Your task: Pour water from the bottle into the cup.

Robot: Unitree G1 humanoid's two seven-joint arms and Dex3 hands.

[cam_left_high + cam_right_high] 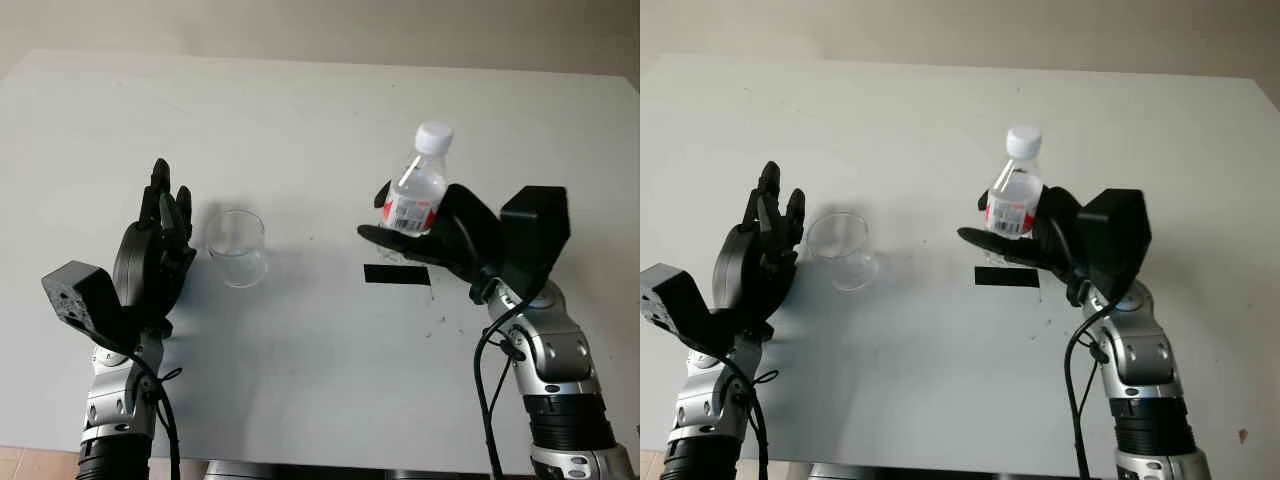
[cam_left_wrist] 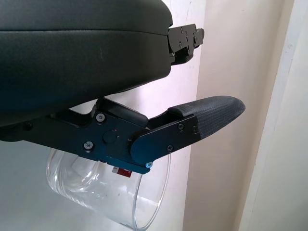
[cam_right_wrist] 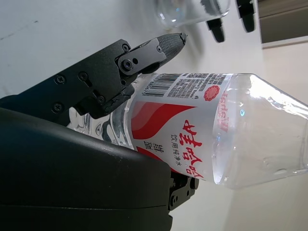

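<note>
Red-and-white bottle label (image 3: 178, 130), black hands (image 1: 150, 260)

Table (image 1: 320, 110): bears the cup and tape strip.
Cup (image 1: 237, 247): upright on the table, left of centre.
Left hand (image 1: 160, 250): open, just left of the cup.
Bottle (image 1: 418, 190): right of the cup, well apart, capped, clasped by the right hand (image 1: 450, 240).
Tape strip (image 1: 397, 274): on the table, beneath the bottle.

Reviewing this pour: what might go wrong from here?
1. The bottle still has its white cap on, so tilting it would probably pour nothing.
2. The right hand grips the bottle low on the label; it might slip when tipped.
3. The left hand, open, stands close beside the clear cup and may nudge it.
</note>
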